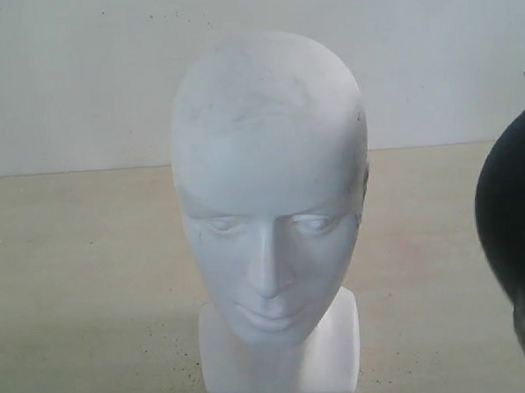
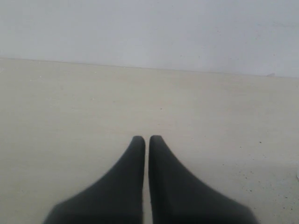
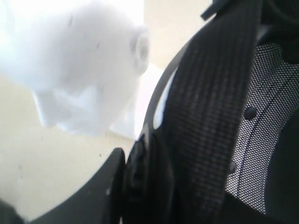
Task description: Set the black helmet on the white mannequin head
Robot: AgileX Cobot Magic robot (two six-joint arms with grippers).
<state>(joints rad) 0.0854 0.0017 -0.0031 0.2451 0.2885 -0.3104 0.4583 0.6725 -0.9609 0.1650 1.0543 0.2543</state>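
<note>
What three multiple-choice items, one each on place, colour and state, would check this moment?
1. In the exterior view, relative to the mannequin head, the black helmet is: A) on it B) at the view's right C) at the view's left.
2. The mannequin head is: A) white B) red C) blue.
3. The left end effector is: A) wide open B) gripping the head C) shut, empty.
Answers: B, it shows at the right edge; A, its surface is white; C, closed on nothing above the table.
</note>
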